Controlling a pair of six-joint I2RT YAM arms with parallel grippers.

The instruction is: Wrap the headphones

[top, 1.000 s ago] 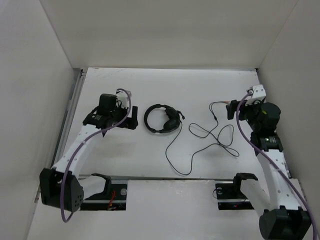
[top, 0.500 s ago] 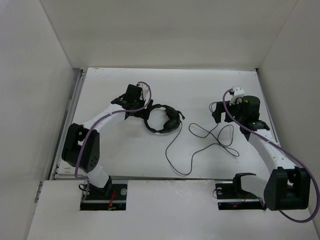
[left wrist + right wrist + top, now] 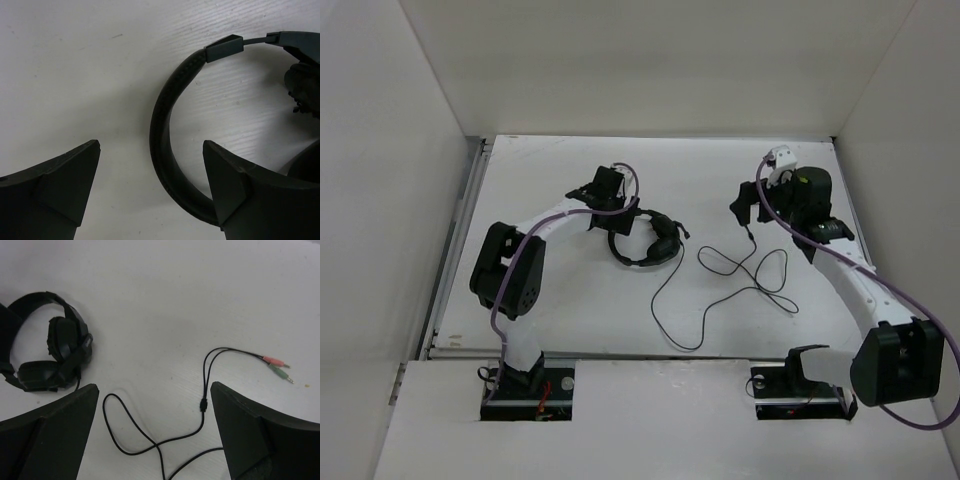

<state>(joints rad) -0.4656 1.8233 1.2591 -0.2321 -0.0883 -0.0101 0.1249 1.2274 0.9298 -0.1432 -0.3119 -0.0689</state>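
white tabletop (image 3: 570,320) between pale walls (image 3: 620,70). item: headphones (image 3: 662,243), lying flat mid-table, cable (image 3: 202,404) sprawled loose toward the plugs (image 3: 276,363). left gripper (image 3: 151,147): spread, straddling the headband (image 3: 164,107), not yet clamped. right gripper (image 3: 154,386): spread above the cable, holding nothing. risk for you: closing off-centre may skid the headband away; slack cable could snag or tangle.

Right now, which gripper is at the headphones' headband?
The left gripper: the headband runs between its open jaws. The right gripper hangs open above the loose cable, beside the pink and green plugs.
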